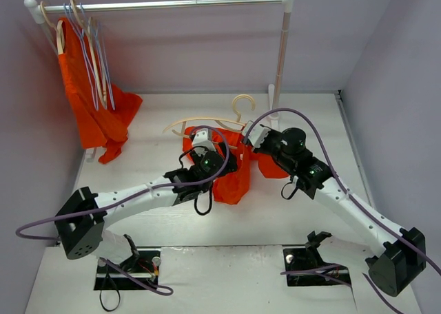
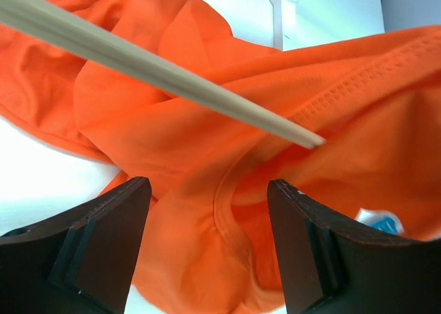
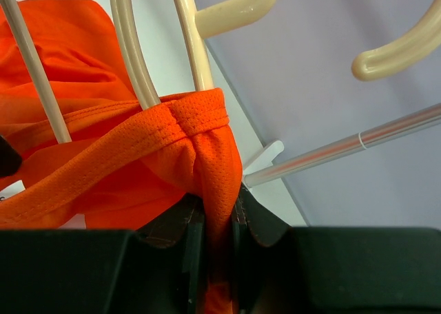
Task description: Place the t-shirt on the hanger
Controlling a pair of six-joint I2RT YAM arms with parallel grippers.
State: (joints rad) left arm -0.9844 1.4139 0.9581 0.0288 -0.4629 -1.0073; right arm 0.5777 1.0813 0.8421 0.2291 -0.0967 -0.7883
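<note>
hanger (image 1: pixel 200 120) is in the air above mid-table, long axis roughly left-right in the top view, hook on the far side toward the clothes rail (image 1: pixel 172 4). t-shirt (image 1: pixel 234 183) is bunched under and in front of it, between my two wrists, most of the cloth trailing toward my bases

my right gripper (image 3: pixel 219 204): clamped on a fold of the t-shirt (image 3: pixel 103 155), cloth squeezed flat between both fingers. the pinch sits just below a stitched band of the shirt, and two cream limbs of the hanger (image 3: pixel 189 38) pass down behind that band. right arm comes in from the right, elbow bent, wrist aimed at the hook end

my left gripper (image 2: pixel 205 190): jaws wide apart, pinching nothing, with shirt fabric lying beyond and between the fingers. left arm reaches forward low over the table (image 1: pixel 310 121), wrist at the shirt's left side

from the left wrist, the hanger's thin straight bar (image 2: pixel 158 73) runs diagonally, upper left to lower right, its end meeting the t-shirt (image 2: pixel 386 121) next to a double-stitched hem

materials: shirt is bright orange-red, soft, fine mesh knit, heavily creased. hanger is pale cream, smooth, rounded thick limbs, curved hook; the bar is thinner, tan and matte

far left on the rail: second orange garment (image 1: pixel 89 100) and thin wire hangers (image 1: pixel 89 45), well apart from both grippers
</note>
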